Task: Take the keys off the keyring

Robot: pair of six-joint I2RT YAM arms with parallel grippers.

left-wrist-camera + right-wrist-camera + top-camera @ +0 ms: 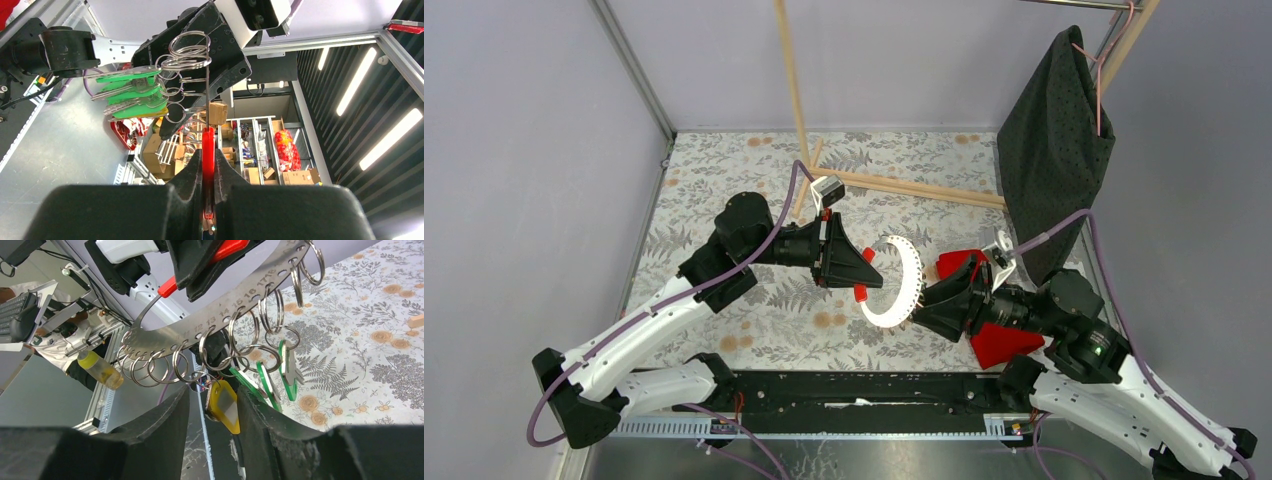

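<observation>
The keyring (911, 272) is a whitish crescent held in the air between both arms. My left gripper (872, 272) is shut on its red end (208, 150), edge-on between the fingers (192, 172). In the right wrist view the keyring (220, 315) is a metal arc of numbered holes hung with split rings. Green keys (270, 382) and a yellow key (223, 405) dangle from it. My right gripper (212, 392) is open just under the arc, and the yellow key hangs between its fingers, close against the right one (255, 410). The green keys (132, 92) also show in the left wrist view.
Red cloth pieces (1004, 342) lie under and beside my right arm. A dark spotted cloth (1054, 150) hangs on a hanger at the back right. A wooden frame (904, 186) stands at the back of the floral table (754, 320).
</observation>
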